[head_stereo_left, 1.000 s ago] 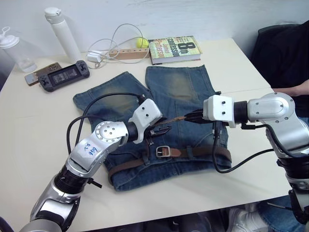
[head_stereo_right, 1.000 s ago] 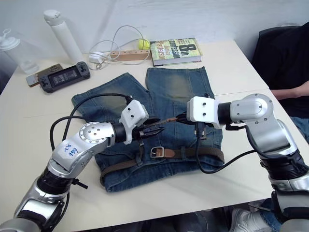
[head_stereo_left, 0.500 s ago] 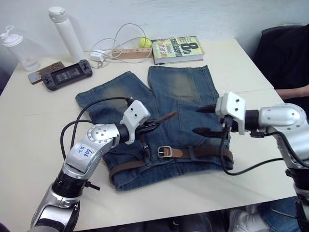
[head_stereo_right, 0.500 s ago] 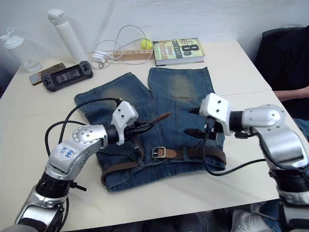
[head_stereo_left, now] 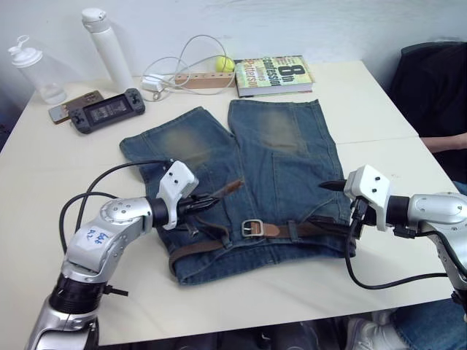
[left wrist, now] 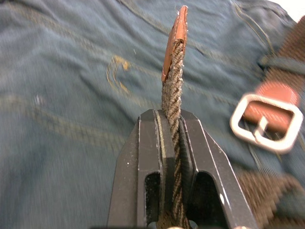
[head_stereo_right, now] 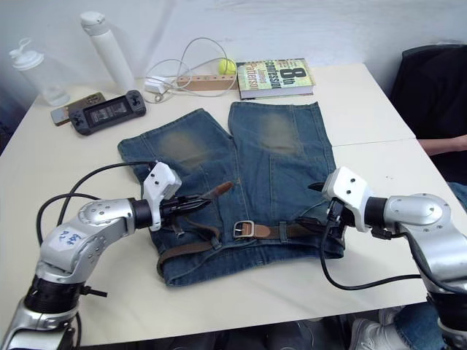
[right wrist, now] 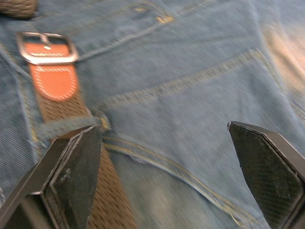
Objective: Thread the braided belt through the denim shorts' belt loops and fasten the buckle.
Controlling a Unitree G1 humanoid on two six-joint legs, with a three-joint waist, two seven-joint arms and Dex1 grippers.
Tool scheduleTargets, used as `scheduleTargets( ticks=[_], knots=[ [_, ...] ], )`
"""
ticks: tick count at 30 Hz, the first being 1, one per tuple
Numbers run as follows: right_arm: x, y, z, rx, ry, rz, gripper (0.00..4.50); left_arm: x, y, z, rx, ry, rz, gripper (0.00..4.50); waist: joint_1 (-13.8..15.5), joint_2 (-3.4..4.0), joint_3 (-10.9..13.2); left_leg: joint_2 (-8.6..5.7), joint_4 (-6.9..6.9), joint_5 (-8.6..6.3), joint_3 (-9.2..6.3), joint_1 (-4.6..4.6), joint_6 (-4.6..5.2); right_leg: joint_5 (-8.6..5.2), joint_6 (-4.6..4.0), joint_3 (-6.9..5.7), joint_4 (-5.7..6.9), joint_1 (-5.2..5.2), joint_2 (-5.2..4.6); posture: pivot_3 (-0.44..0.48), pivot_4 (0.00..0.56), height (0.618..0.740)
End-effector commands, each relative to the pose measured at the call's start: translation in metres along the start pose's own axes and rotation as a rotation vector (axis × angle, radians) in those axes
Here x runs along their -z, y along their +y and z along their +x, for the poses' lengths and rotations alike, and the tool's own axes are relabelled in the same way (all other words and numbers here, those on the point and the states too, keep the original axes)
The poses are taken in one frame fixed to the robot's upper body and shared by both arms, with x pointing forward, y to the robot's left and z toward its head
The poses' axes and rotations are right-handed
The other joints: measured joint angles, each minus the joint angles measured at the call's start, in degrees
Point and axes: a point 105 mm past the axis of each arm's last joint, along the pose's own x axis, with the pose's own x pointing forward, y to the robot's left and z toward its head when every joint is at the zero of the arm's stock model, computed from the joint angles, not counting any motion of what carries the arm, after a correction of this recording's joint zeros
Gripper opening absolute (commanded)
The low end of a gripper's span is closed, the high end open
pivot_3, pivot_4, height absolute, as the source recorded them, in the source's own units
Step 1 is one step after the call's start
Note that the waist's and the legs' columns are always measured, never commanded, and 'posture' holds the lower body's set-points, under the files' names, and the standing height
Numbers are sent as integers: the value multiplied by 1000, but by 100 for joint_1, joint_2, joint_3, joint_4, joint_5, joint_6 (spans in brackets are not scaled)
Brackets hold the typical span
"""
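The denim shorts (head_stereo_left: 284,138) lie flat on the table, waistband toward me. The braided belt (head_stereo_left: 310,229) runs along the waistband through belt loops (right wrist: 71,125), and its silver buckle (head_stereo_left: 252,227) rests near the middle. My left gripper (head_stereo_left: 208,204) is shut on the belt's free end and holds it above the left leg, so the lighter brown tip (left wrist: 176,33) sticks out past the fingers. My right gripper (head_stereo_left: 330,204) hovers open over the waistband's right part, one finger (right wrist: 78,157) above the belt.
At the table's far side stand a book (head_stereo_left: 273,73), a white bottle (head_stereo_left: 109,47), a clear bottle (head_stereo_left: 33,69), a game controller (head_stereo_left: 109,111), and a white cable (head_stereo_left: 175,69) with a yellow ball (head_stereo_left: 224,64). A person's arm (head_stereo_left: 441,142) shows at the right edge.
My right gripper let go of the belt's tip, opened wide and drew back right and down to the waistband. The left gripper took the tip and pulled it left.
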Motion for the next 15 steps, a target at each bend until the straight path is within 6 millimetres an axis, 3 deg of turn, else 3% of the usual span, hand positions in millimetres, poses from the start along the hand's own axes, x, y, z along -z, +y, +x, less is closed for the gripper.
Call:
scheduleTargets(
  ticks=[1, 6, 15],
  knots=[
    [-20, 15, 8, -71, -43, -11, 4465, -8, -3, -13, 20, -14, 117, 0, 32, 7, 0, -37, 5, 19, -50, 4, 2, -18, 19, -37, -1, 14, -41, 0, 150, 740],
    [-20, 51, 29, -187, 12, -217, 4465, 0, -13, -16, 92, 37, 292, 0, 228, 6, 0, -33, -5, 17, -10, 17, 2, -11, 31, 62, -43, 6, -4, 0, 150, 740],
    [-16, 53, 37, -141, 7, -191, 4465, 6, -10, -16, 95, 40, 314, 0, 298, 4, 1, -18, -11, 8, 86, 23, 18, 0, 50, 146, -33, -28, 17, 0, 150, 740]
  ],
)
